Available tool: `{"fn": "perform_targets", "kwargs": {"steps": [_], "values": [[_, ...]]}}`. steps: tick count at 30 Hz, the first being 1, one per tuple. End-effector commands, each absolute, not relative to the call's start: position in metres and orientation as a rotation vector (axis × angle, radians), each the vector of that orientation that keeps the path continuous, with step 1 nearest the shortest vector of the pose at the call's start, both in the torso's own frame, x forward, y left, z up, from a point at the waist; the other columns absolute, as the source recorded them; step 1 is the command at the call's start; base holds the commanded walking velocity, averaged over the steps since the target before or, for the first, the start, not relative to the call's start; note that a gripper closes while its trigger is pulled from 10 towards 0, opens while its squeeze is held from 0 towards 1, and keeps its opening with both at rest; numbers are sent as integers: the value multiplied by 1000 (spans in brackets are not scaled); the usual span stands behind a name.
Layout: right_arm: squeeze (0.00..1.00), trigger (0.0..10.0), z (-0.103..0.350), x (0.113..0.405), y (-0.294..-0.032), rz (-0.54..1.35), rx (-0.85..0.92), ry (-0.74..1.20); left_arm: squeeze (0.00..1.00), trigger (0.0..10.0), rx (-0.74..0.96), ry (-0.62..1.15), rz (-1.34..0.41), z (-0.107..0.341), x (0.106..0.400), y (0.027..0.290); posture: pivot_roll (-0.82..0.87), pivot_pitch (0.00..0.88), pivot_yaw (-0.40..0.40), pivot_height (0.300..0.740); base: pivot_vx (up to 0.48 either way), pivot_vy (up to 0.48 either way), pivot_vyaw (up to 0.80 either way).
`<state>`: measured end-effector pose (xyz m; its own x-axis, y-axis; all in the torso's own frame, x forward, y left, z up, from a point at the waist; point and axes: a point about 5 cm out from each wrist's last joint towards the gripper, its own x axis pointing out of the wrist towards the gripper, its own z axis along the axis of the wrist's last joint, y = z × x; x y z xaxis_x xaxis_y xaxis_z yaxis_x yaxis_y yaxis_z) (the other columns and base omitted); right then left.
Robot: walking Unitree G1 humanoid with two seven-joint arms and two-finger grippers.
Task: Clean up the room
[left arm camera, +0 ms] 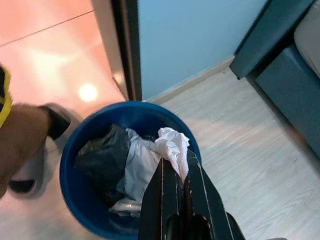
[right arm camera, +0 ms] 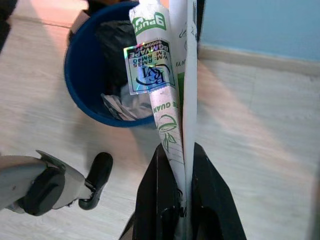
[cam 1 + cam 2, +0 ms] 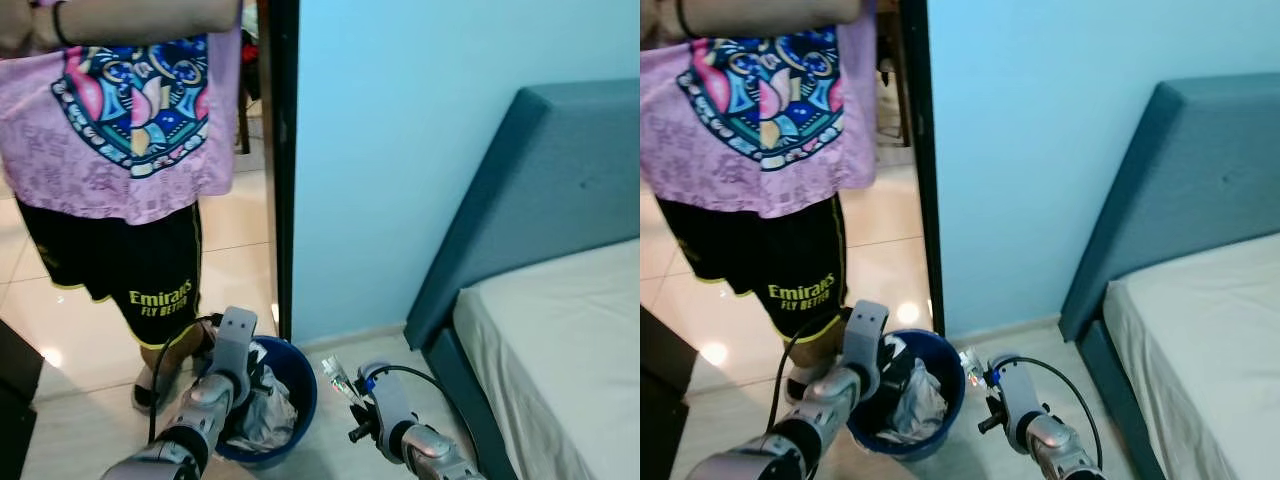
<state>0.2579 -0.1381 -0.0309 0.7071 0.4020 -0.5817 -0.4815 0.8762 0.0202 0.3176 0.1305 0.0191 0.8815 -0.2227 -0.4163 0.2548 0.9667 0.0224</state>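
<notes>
A round blue bin (image 1: 70, 165) stands on the floor by the door frame, holding a black bag (image 1: 102, 157) and crumpled white waste. My left gripper (image 1: 175, 167) hangs over the bin's rim, shut on a crumpled white tissue (image 1: 171, 144). My right gripper (image 2: 176, 152) is to the right of the bin (image 3: 303, 392), shut on a flattened white and green printed wrapper (image 2: 159, 75). The wrapper (image 3: 337, 379) sticks up and leans toward the bin.
A person in a pink patterned shirt (image 3: 120, 150) and black shorts stands just left of the bin, one foot (image 1: 30, 150) beside it. A dark door frame (image 3: 280, 150) and light blue wall lie behind. The bed (image 3: 560, 330) with its blue-grey headboard (image 3: 540, 190) is on the right.
</notes>
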Motion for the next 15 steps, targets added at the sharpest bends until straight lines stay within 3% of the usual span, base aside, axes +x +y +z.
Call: {"fn": "perform_targets", "kwargs": {"steps": [1, 2, 3, 15], "values": [[0, 10000, -34, 254, -138, 487, -124, 614, 55, 10000, 91, 449, -259, 13, 313, 130, -247, 210, -32, 740, 0, 0, 0], [0, 10000, -35, 252, -138, 489, -123, 612, 639, 10000, 125, 441, -255, 14, 314, 131, -261, 221, -33, 740, 0, 0, 0], [0, 10000, -36, 249, -138, 490, -123, 610, 1000, 10000, 163, 433, -215, 17, 317, 138, -279, 234, -37, 740, 0, 0, 0], [0, 10000, -39, 241, -137, 492, -118, 604, 1000, 10000, 319, 451, -114, 18, 318, 160, -287, 253, -33, 740, 0, 0, 0]]}}
